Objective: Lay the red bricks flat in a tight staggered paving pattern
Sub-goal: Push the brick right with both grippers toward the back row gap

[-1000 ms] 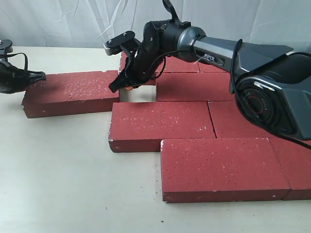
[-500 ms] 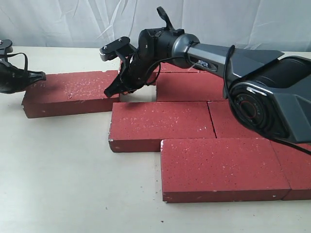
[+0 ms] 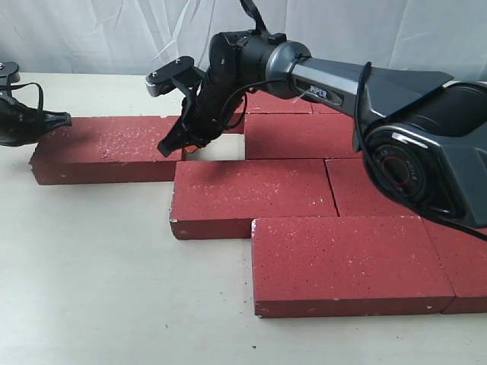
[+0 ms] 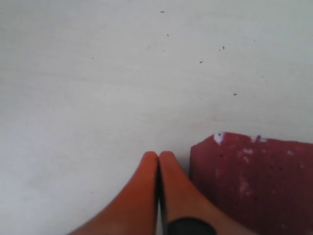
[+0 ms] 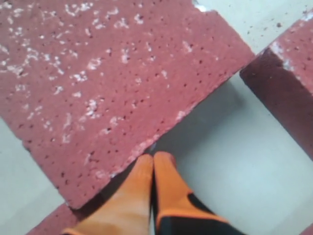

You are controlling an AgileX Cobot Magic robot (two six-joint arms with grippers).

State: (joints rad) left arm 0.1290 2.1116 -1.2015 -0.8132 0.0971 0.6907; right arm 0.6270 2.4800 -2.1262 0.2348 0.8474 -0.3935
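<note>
Flat, rectangular dark-red paving bricks (image 3: 251, 190) with rough, white-speckled faces lie on the pale desk (image 3: 91, 289). Most are packed edge to edge in staggered rows at the centre and right of the exterior view. One loose brick (image 3: 106, 144) lies flat at the left, with a bare patch of desk between its right end and the nearest packed brick. The right tool (image 3: 169, 146) reaches across on its black and grey arm, its orange pads (image 5: 139, 181) pressed together and gripping nothing. Its tip is down in that gap, at the loose brick's end edge. The left tool (image 3: 65, 119) sits at the loose brick's other end, its orange pads (image 4: 137, 196) likewise together and empty, just beside a chipped corner; whether it touches the brick cannot be told.
</note>
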